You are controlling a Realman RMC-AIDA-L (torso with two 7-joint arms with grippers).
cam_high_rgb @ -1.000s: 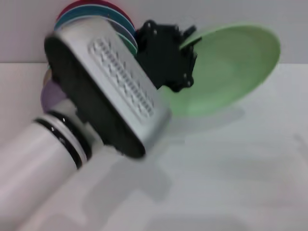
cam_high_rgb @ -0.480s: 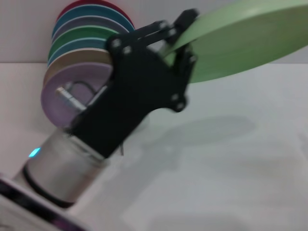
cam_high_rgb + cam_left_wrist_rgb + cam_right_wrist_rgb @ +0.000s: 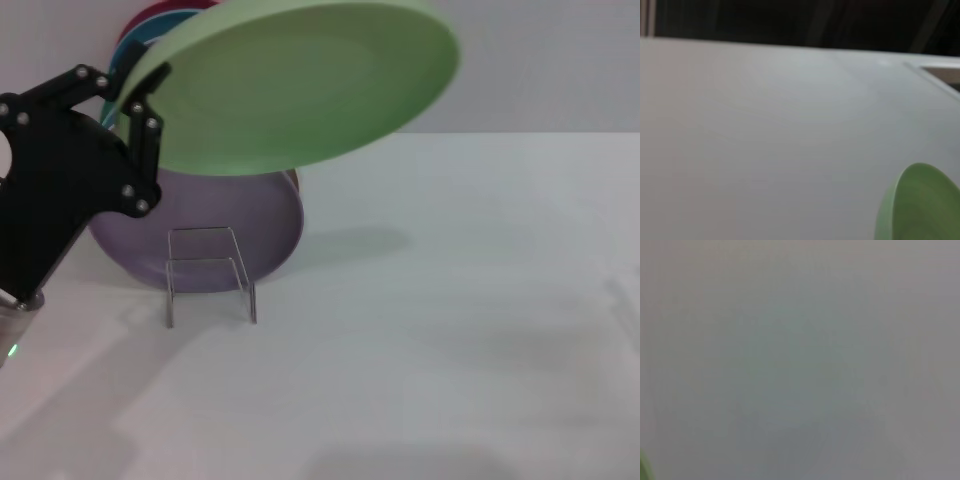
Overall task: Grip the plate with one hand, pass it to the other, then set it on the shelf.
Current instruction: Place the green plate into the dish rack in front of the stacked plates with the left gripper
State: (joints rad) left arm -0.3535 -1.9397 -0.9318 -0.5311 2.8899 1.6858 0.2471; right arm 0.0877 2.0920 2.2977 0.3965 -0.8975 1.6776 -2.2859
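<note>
There is one pale green plate [image 3: 300,85], and one black end effector [image 3: 135,110] grips its edge. Just below the end effector, one lavender plate [image 3: 255,225] stands on the white bench [image 3: 450,330]. Behind the end effector, the rims of two more plates peek out, one red [image 3: 150,18] and one blue [image 3: 125,55]. More may hide there. One metal wire shelf [image 3: 210,275] stands below the end effector.

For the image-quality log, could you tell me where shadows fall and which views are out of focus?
Head view: the plate, gripped by the left gripper, casts a soft shadow on the table beside the shelf. Left wrist view: blurred, plate edge only. Right wrist view: featureless grey blur.
</note>
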